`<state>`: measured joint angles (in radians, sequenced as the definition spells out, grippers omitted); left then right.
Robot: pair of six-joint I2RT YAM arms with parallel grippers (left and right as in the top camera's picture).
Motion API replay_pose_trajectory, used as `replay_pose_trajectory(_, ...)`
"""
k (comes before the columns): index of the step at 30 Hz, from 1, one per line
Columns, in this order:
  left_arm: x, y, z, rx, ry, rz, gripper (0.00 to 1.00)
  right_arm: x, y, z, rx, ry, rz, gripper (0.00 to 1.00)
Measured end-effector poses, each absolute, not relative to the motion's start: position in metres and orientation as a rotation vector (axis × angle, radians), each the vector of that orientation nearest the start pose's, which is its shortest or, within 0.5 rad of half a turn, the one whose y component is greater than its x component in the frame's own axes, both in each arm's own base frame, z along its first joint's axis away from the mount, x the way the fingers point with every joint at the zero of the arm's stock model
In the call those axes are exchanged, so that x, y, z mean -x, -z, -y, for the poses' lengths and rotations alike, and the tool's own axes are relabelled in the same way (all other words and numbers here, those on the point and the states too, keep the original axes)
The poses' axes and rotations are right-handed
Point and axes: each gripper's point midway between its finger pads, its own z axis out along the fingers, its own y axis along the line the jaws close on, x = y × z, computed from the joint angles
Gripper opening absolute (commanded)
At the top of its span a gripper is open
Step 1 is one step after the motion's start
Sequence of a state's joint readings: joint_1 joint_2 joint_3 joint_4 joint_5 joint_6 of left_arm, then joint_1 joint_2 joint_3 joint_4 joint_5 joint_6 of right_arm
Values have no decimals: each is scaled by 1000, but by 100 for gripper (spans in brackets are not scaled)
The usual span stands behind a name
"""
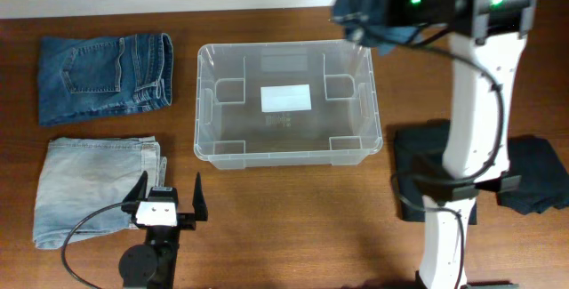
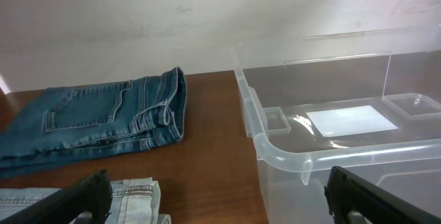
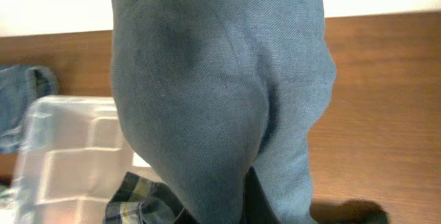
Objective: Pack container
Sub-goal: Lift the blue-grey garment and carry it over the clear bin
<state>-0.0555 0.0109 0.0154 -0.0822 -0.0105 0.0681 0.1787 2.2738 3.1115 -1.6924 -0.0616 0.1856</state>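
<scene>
Over the table, overhead cam: left gripper spread wide, nothing in it, container just ahead and right. Right gripper?
— Clamped on a dark blue garment, dangling above the container's far right corner.
— Wrist cams?
— Left: container right of the fingertips, folded jeans ahead-left. Right: garment fills the centre, fingers hidden.

table: brown wood | wall: plain white, behind table
</scene>
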Motion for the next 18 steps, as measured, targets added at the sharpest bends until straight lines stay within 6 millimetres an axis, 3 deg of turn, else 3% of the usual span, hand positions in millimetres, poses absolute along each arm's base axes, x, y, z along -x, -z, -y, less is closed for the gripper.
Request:
replay_pose_trajectory(4,-246,-158,12,-94,-18,-1646,100,-448,-353,-142,79,-168,-2431,4)
replay_pose_trajectory(11,-246,-158,12,-94,-18,-1646,99,-420,-318,-212,153,2,-2502,4)
replay_pose_trajectory(14,-246,-158,12,-94,-18,-1646,99,-413,-297,-229,142,85,-2531,4)
replay_pose_trajectory(18,-246,-158,12,-94,-18,-1646,99,-422,-259,-242,100,168,-2565,4)
